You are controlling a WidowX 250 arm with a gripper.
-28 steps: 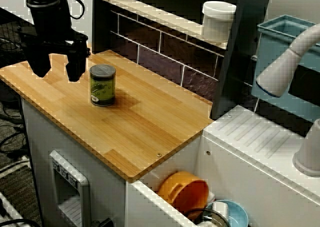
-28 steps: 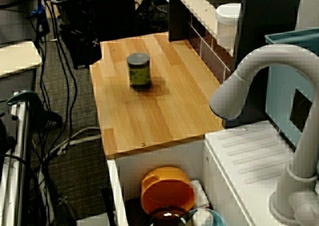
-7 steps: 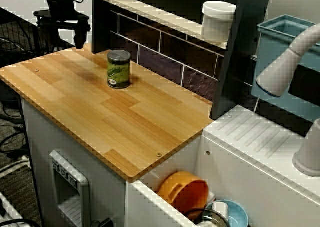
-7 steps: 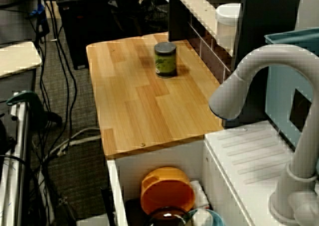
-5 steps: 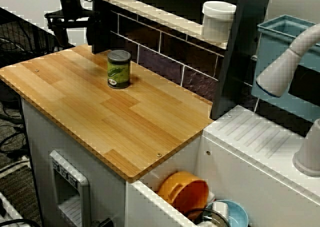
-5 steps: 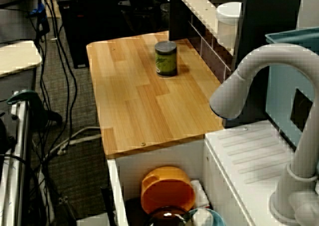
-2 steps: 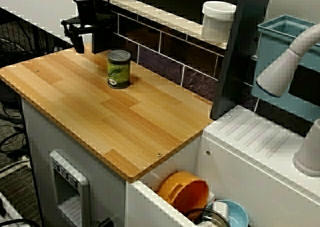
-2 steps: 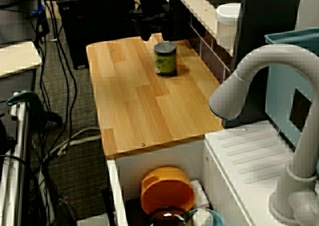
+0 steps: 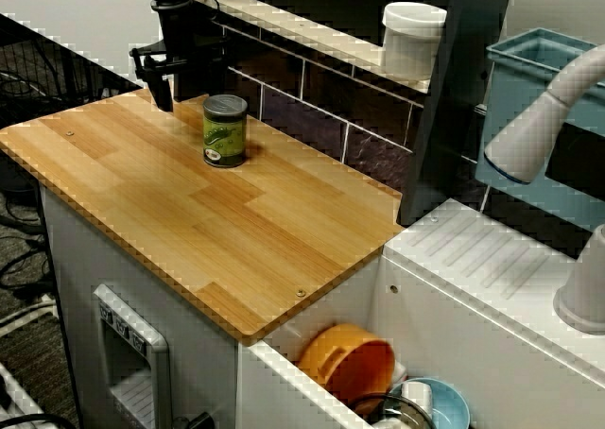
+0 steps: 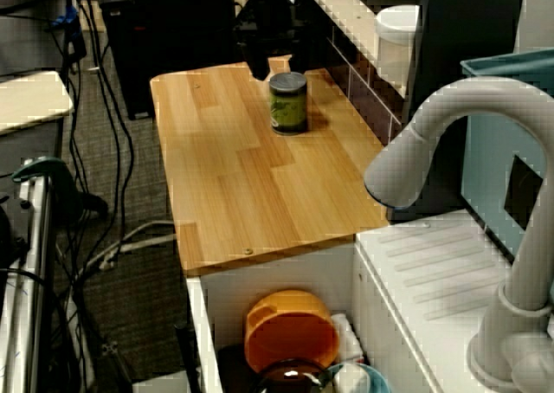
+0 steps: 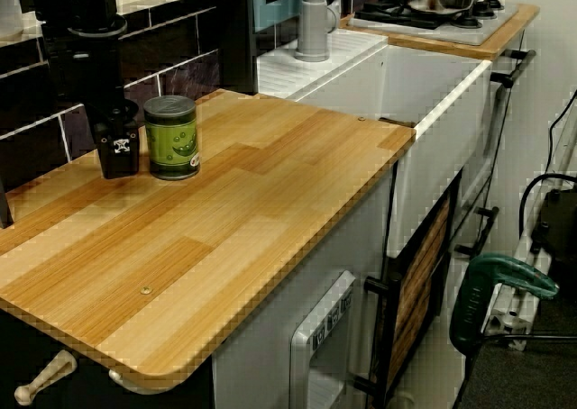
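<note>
Pincer: released and empty, fingers low over the wooden counter. The tiled wall stands close behind it.

Green can: upright, just right of the pincer in the front view. The nearest finger is beside it, narrowly apart.

Judgement: a sound grasp needs the fingers squared astride the can's middle, level and clear of the wall, closing gently.

Room over the counter in front of the can; tiled wall close behind

End effector — one finger lost against dark backsplash, arm cropped.
</note>
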